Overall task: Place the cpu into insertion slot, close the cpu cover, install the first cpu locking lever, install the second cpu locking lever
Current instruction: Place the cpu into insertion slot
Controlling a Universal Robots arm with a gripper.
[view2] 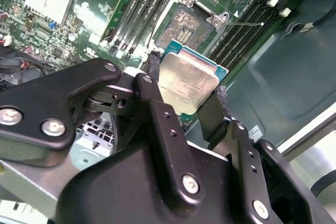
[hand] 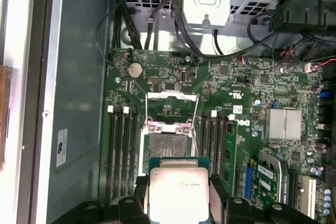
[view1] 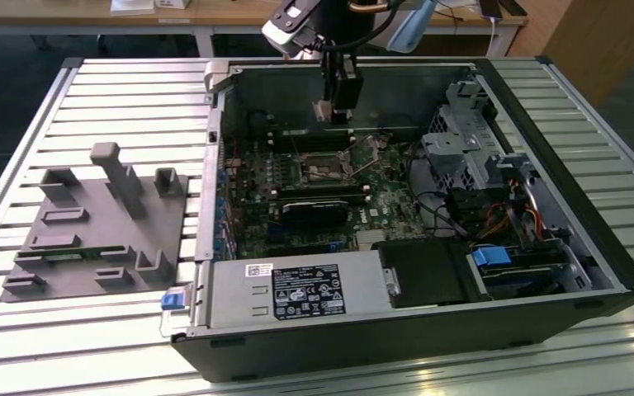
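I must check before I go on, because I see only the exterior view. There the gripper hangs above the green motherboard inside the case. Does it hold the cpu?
Observer: Yes. In both wrist views the gripper is shut on the cpu, with its silver top showing.
Operator: Is the insertion slot free?
Observer: In the first wrist view the insertion slot is uncovered and empty. The cpu is not yet in it.
Operator: And where is the cpu cover?
Observer: The cpu cover is swung open, off the slot, on the side toward the round coin battery.
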